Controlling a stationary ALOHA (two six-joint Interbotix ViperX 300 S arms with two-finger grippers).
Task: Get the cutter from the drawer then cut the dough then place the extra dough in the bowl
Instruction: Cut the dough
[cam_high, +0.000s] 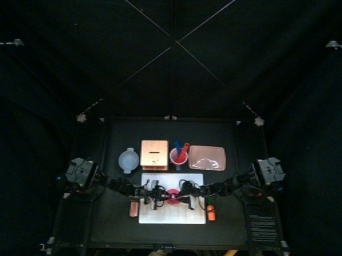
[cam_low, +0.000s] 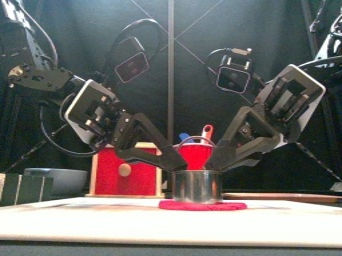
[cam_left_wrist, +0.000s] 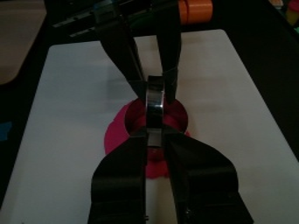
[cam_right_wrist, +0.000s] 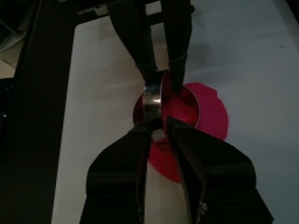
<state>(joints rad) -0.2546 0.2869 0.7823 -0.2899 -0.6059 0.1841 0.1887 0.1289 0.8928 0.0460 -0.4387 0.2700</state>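
A round metal cutter (cam_low: 197, 186) stands on a flat red dough disc (cam_low: 203, 206) in the middle of the white cutting board (cam_high: 174, 215). My left gripper (cam_low: 168, 166) comes down from the left and is shut on the cutter's rim (cam_left_wrist: 153, 92). From the right, my right gripper (cam_low: 225, 164) is shut on the opposite side of the rim (cam_right_wrist: 153, 94). In the wrist views, dough (cam_left_wrist: 121, 133) (cam_right_wrist: 211, 114) shows around and inside the cutter. In the top view both grippers (cam_high: 158, 190) (cam_high: 187, 190) meet over the board's centre.
Behind the board stand the blue-grey bowl (cam_high: 128, 158), the wooden box (cam_high: 154, 152) with its red drawer front (cam_low: 118, 170), the red cup with toy knives (cam_low: 198, 140) and the pink tray (cam_high: 209, 157). Small orange toys (cam_high: 210, 212) (cam_high: 134, 212) lie at the board's side edges.
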